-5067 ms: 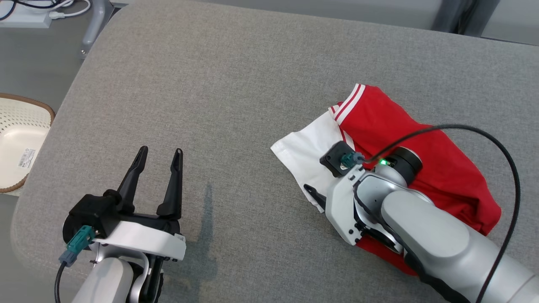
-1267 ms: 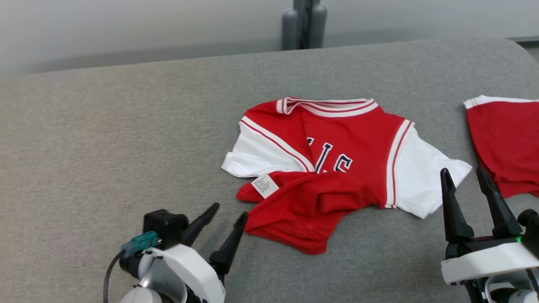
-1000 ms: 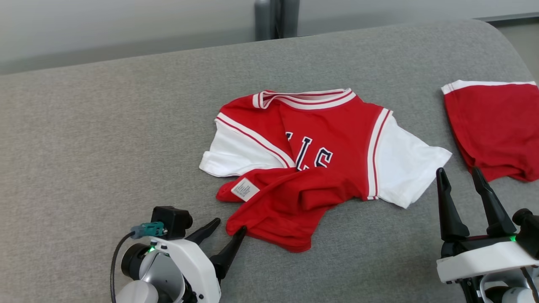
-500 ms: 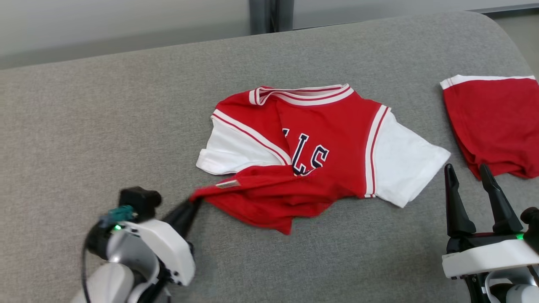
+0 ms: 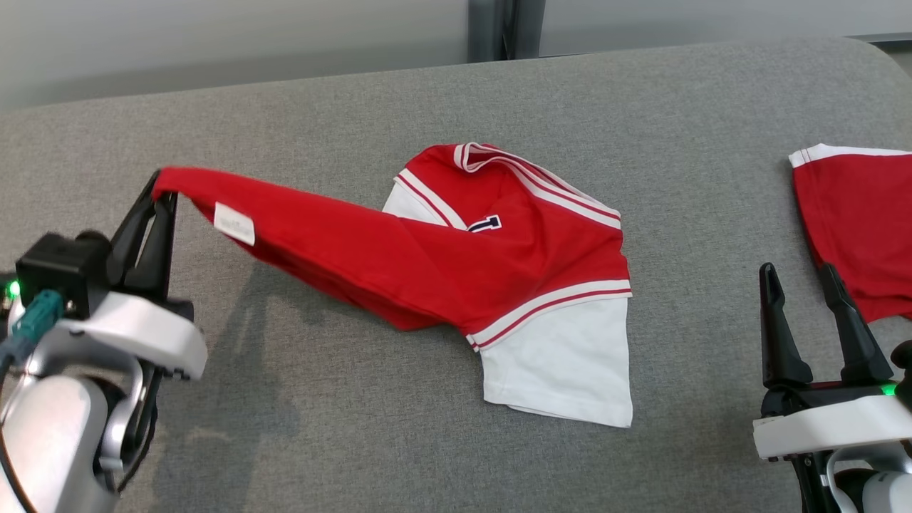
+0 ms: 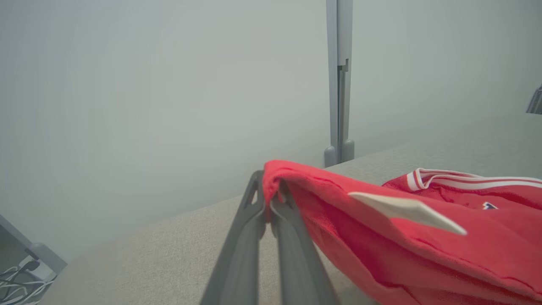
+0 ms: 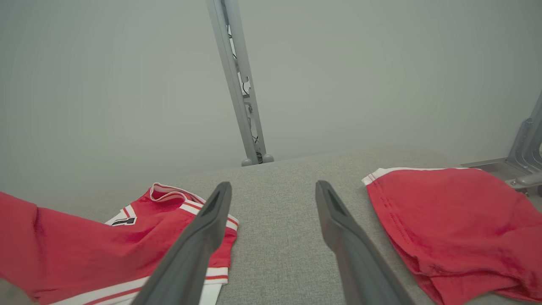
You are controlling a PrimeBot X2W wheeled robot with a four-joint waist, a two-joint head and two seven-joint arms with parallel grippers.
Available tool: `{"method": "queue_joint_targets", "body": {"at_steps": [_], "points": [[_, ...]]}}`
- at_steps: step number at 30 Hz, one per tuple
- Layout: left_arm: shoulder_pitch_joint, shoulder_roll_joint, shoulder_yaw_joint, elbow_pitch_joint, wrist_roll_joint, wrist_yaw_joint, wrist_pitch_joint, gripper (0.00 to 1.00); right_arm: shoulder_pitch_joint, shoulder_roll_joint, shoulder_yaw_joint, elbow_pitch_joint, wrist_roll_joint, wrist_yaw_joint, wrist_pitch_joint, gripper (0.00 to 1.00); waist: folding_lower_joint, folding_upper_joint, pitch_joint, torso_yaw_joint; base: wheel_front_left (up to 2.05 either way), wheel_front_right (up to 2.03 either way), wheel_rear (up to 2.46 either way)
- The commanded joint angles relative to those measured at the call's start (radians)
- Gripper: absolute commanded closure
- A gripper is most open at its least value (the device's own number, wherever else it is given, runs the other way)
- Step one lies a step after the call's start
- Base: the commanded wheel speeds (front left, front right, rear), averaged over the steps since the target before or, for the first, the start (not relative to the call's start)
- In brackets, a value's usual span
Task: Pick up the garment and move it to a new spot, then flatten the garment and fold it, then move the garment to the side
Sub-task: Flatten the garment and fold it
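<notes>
I read the left end effector [image 5: 162,194] as closed on the garment [image 5: 456,263]: its two dark fingers are pinched together on a corner of the red hem, and it holds that corner raised above the left part of the bench [image 5: 356,107]. In the left wrist view the red cloth folds over the fingertips [image 6: 259,199] and no gap shows between them. From the gripped corner the garment runs as a taut red band down toward the middle of the bench, where the rest of it lies bunched on the grey surface. A white label [image 5: 235,223] hangs on the raised band close to the grip. The striped collar [image 5: 491,157] lies toward the bench's far edge, and one white sleeve [image 5: 563,356] lies flat toward its near edge. The right end effector [image 5: 796,272] stands over the right part of the bench near the near edge, its fingers spread wide and pointing at the far edge, with nothing between them and clear of the cloth. A second red piece [image 5: 855,221] with a white-trimmed edge lies flat at the bench's right side, apart from the garment. A grey post [image 5: 491,28] rises behind the bench's far edge.
</notes>
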Motion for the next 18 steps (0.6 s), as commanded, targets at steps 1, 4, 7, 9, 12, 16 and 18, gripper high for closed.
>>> {"method": "queue_joint_targets", "body": {"at_steps": [1,4,7,9,12,16,18], "points": [[0.038,0.002,0.004,0.004,-0.007,0.011,-0.001,1.00,0.000,-0.005,-0.001,-0.001,0.004,0.000,-0.002,0.00,0.0000,0.0000,0.001,0.001,0.00,0.00,0.00],[0.114,-0.012,0.017,0.036,-0.034,0.030,-0.022,1.00,0.002,-0.005,0.003,0.000,0.014,0.000,-0.005,0.00,0.0000,0.0000,0.007,0.000,0.00,0.00,0.00],[0.189,-0.045,0.018,0.083,-0.065,0.037,-0.062,1.00,0.004,-0.005,0.000,0.002,0.020,0.000,-0.009,0.00,0.0000,0.0000,0.014,0.004,0.00,0.00,0.00],[0.224,-0.067,0.015,0.127,-0.088,0.027,-0.085,1.00,0.004,-0.005,0.000,0.006,0.022,0.000,-0.007,0.00,0.0000,0.0000,0.016,0.008,0.00,0.00,0.00],[0.246,-0.106,0.009,0.194,-0.126,-0.001,-0.115,1.00,-0.001,-0.005,-0.003,0.006,0.018,0.000,0.001,0.00,0.0000,0.0000,0.017,0.017,0.00,0.00,0.00],[0.249,-0.142,0.012,0.263,-0.169,-0.020,-0.130,0.00,-0.004,-0.005,-0.008,-0.001,0.017,0.000,0.009,0.00,0.0000,0.0000,0.011,0.037,0.00,0.00,0.00],[0.249,-0.149,0.015,0.279,-0.180,-0.026,-0.135,0.00,-0.003,-0.005,-0.010,-0.006,0.012,0.000,0.015,0.00,0.0000,0.0000,0.008,0.048,0.00,0.00,0.00]]}}
